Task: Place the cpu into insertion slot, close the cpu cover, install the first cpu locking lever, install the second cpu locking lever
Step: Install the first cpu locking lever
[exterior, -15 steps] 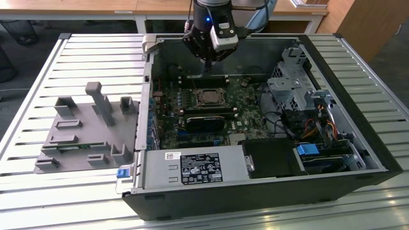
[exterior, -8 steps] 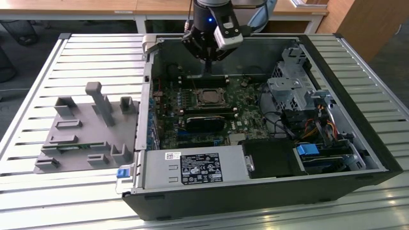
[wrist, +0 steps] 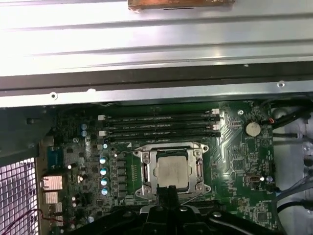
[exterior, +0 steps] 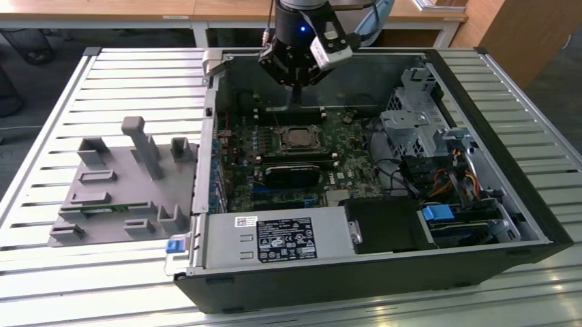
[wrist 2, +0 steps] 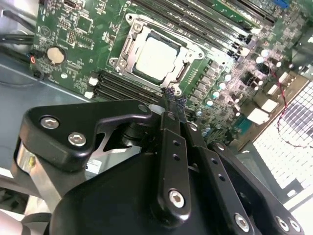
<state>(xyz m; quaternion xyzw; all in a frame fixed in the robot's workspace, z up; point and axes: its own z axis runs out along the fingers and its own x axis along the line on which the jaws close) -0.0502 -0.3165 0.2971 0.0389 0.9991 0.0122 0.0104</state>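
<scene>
An open computer case (exterior: 364,286) lies on its side on a slatted metal desk (exterior: 109,88), near the edge at the exterior view's right. A grey moulded parts holder (exterior: 118,204) lies beside it toward the exterior view's left.

Inside the case, the cpu (wrist: 172,171) sits in its socket near the middle of the green motherboard (wrist: 230,161), grey metal top facing up. The silvery cpu cover (wrist: 145,171) lies flat around it, so the chip shows through the square window. Whether the locking levers are latched cannot be told.

The black gripper (wrist 2: 173,99) reaches down into the case and hangs above the socket. Its two fingers (wrist 2: 171,122) are pressed together at the tips, with nothing visible between them.

Rows of black memory slots (wrist: 156,128) run between the socket and the case's far wall, and a coin battery (wrist: 252,128) sits at one end of them.
</scene>
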